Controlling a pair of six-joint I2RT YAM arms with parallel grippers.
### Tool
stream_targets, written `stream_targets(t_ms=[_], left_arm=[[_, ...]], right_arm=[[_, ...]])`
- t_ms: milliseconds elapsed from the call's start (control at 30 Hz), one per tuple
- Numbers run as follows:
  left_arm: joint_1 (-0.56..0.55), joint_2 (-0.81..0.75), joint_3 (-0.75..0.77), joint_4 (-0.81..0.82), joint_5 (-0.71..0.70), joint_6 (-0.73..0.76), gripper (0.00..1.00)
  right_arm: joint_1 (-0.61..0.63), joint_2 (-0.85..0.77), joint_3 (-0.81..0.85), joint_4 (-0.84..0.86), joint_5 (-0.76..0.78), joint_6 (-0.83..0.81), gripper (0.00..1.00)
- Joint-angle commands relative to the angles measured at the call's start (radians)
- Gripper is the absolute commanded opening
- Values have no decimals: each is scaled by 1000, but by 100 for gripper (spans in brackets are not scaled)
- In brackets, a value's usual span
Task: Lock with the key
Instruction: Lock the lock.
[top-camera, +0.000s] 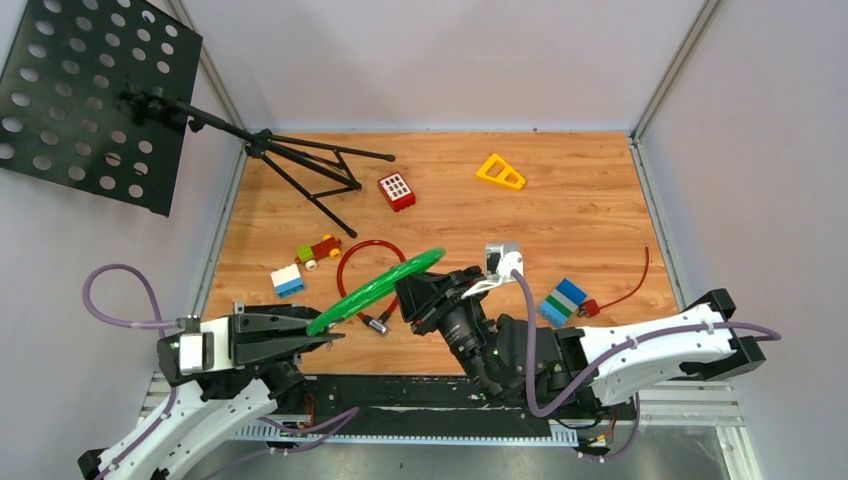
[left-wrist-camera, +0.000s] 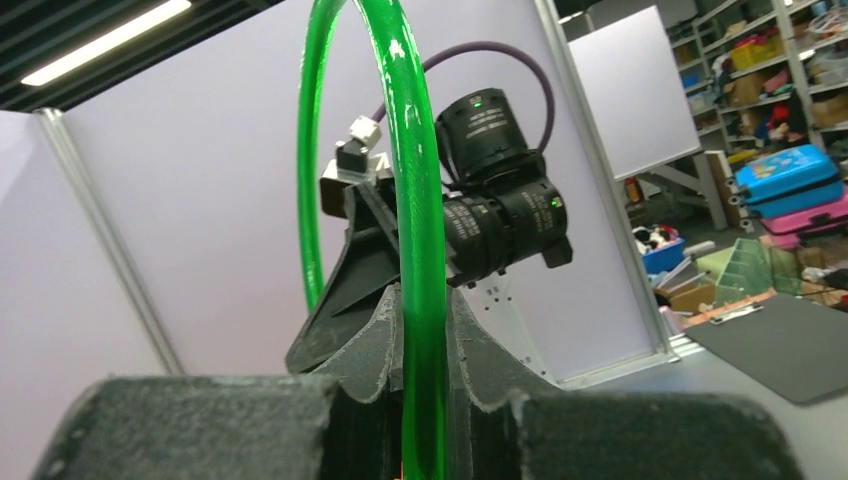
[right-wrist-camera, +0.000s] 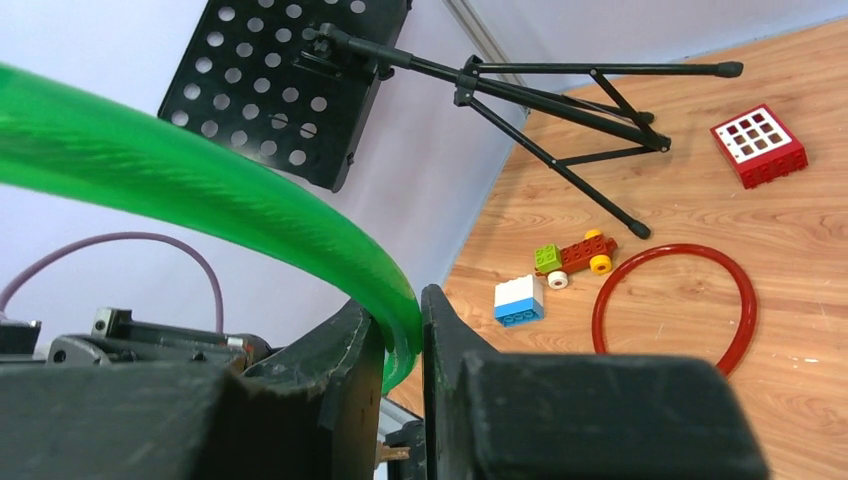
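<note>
The loop (left-wrist-camera: 420, 220) is seen as a glossy, translucent green tube bent into a large ring, with faint strands visible inside its wall. It is held off the table (top-camera: 560, 220), toward 6 o'clock of the wooden top, tilted so that its far end rises toward 1 o'clock. The left gripper (left-wrist-camera: 422, 330) is nearly shut at its near, lower end, the tube passing over the fingers. The right gripper (right-wrist-camera: 402, 320) is closed on the upper end (the tube fills the gap). A small metal piece (top-camera: 375, 323) is seen just under the loop; whether it is joined to it cannot be told. A red ring (right-wrist-camera: 665, 250) lies flat on the wooden top, toward 8 o'clock.
</note>
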Motion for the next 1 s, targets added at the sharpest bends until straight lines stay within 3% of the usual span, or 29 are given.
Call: stream_targets(t_ms=[0, 100, 267, 400, 767, 967], left_arm=[[15, 77, 47, -333, -176, 197, 0], [15, 82, 56, -404, -211, 237, 1], [15, 125, 105, -522, -277, 321, 20], [15, 174, 113, -549, -323, 337, 21], [15, 280, 104, -480, -263, 323, 18], [15, 292, 88, -467, -264, 311, 19]], right_arm=[[100, 50, 45, -18, -244, -89, 2], [102, 51, 67, -11, -218, -152, 2], [102, 25, 71, 9, -181, -252, 2], [102, -7, 42, 23, -154, -315, 1], [97, -44, 6, 114, -67, -598, 2], [59, -58, -7, 116, -86, -625, 2]])
